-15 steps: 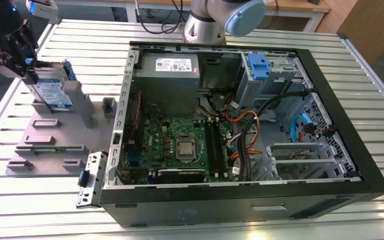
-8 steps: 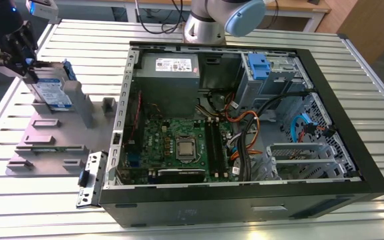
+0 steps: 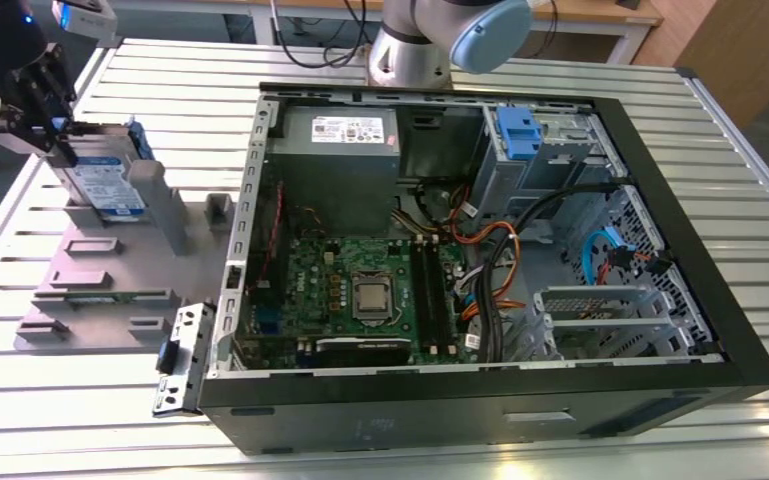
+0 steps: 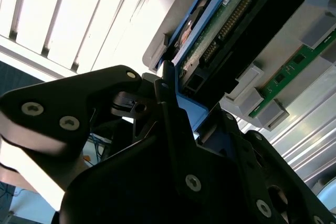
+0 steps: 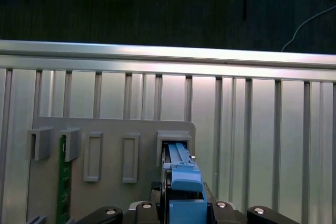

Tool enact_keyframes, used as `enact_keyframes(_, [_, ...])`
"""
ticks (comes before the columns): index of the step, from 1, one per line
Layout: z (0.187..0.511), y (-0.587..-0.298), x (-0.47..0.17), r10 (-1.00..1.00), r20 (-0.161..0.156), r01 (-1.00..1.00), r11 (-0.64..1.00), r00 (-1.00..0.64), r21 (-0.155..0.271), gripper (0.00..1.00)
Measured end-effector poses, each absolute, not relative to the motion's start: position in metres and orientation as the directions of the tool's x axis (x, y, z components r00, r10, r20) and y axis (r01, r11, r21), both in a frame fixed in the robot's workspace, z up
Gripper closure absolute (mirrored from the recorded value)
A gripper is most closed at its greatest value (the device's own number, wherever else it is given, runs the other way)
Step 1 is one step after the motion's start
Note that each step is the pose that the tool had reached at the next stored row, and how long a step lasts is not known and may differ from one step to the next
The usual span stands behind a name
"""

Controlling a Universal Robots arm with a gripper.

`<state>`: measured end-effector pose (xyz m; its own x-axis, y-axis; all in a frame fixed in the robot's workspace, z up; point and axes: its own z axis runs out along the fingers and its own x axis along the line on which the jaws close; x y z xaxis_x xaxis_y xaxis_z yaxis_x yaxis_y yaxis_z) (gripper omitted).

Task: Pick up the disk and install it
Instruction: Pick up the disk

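disk (image 3: pixel 97 188): on edge, slightly tilted, lower end in a slot of the grey fixture (image 3: pixel 157 260), to the exterior view's left of the open computer case (image 3: pixel 704 250) | axis: long axis runs steeply upward, blue handle end uppermost | gripper (image 5: pixel 186 198): above the disk, fingers closed on the blue handle end between them

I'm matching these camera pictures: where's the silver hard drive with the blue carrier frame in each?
Exterior view: silver hard drive upright at the exterior view's left.
First wrist view: drive edge-on, blue frame nearest.
Second wrist view: drive close, circuit-board side showing.
Shared landmark: grey slotted holder.
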<state>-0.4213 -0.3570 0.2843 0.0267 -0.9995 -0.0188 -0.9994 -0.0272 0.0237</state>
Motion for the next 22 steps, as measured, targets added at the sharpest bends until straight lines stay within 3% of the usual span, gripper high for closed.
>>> enact_keyframes(22, [0.2919, -0.3570, -0.4213, -0.999, -0.017, -0.999, -0.027, 0.027, 0.024, 0.63])
